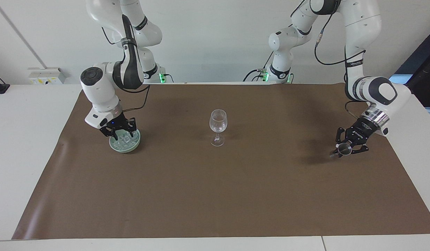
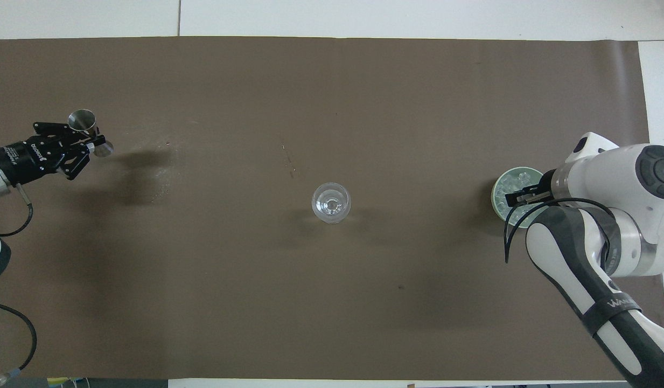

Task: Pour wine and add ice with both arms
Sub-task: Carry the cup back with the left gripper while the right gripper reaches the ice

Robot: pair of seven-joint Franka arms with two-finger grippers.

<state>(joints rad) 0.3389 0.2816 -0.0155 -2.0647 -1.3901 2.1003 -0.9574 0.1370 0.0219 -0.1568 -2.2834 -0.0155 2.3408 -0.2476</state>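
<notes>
Set on a brown mat [image 1: 215,195] spread over a white counter [image 1: 26,139]; taken in order across the facing view, starting at the right arm's end.

Standing on the mat toward the right arm's end: a pale green bowl [image 1: 124,150], upright, heaped with ice [image 1: 127,140] in small clear cubes; all of the ice seen lying inside that bowl.

Lowered from above into the bowl's mouth, at the rim nearer to the robots: the right tool [image 1: 120,130], black, pointing steeply down, its tip among or just over the cubes; touching them or not, impossible to tell; part open; in the overhead view mostly covered by its own white wrist.

Standing alone near the middle of the mat, well apart from the bowl: a stemmed glass [image 1: 218,127], clear, upright, touched by neither tool.

Hanging low over the mat toward the left arm's end, well apart from the glass: the left tool [image 1: 341,149], black, slanting down and closed tight on a jigger [image 1: 346,149]; small, metal, double-ended, gripped at its waist; one cup showing its open mouth in the overhead view; shadow cast on the mat just beside it.
</notes>
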